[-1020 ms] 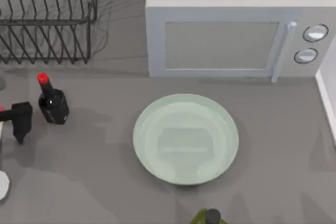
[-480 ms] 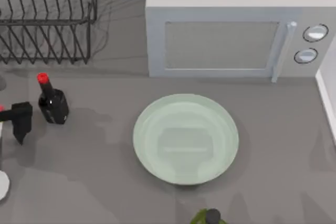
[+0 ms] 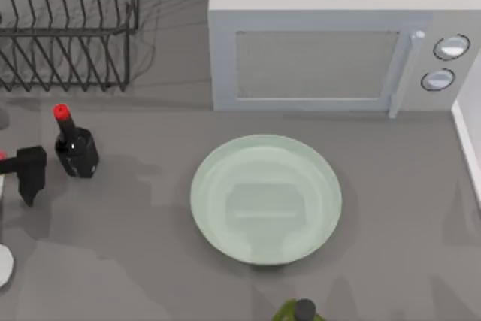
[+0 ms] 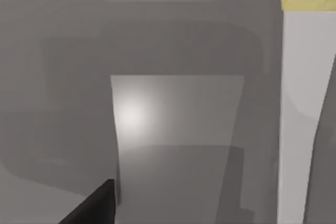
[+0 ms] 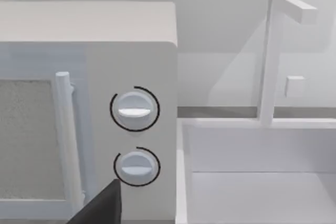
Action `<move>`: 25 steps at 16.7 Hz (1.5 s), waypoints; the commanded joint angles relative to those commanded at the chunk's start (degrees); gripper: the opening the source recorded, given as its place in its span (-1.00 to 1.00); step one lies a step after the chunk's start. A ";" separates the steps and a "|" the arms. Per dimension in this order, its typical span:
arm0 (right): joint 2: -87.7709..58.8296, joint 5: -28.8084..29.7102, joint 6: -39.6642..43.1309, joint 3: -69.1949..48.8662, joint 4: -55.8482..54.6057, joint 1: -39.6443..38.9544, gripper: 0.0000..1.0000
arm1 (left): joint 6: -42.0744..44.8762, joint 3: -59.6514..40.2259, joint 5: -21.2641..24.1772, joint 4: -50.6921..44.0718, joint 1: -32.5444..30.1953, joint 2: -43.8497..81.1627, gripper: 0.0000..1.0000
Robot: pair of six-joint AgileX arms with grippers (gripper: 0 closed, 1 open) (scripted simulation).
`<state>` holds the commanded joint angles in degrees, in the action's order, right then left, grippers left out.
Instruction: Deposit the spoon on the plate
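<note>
The plate [image 3: 266, 198] lies bare in the middle of the table, in front of the microwave [image 3: 331, 43], so the deposit is not yet done; I judge the task to be at its opening step, the pickup of the spoon. At the top view's far left edge sits the left gripper [image 3: 28, 173], a dark body just beside the dark bottle [image 3: 74, 146] with the red cap; whether its jaws stand open or closed I cannot tell, and I cannot tell whether it holds anything. A small white curved shape [image 3: 4, 264] shows at the left edge below it, and a thin pale sliver beside the gripper; these may be the spoon's bowl and handle, mostly cut off, but that is a guess. The left wrist view gives grey table surface and one dark fingertip [image 4: 94, 208]; the right wrist view looks at the microwave dials [image 5: 134, 109] and a white sink [image 5: 257, 171], the right arm apparently parked. The next move calls for a firm hold on the handle, then a carry rightward clear of the bottle to above the plate.
</note>
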<state>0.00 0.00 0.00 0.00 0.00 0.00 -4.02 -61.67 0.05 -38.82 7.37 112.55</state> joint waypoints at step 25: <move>0.00 0.00 0.00 0.00 0.00 0.00 1.00 | -0.13 -13.43 -0.04 -26.74 -0.16 -12.45 -1.00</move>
<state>0.00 0.00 0.00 0.00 0.00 0.00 -4.15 -75.10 0.01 -65.56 7.21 100.10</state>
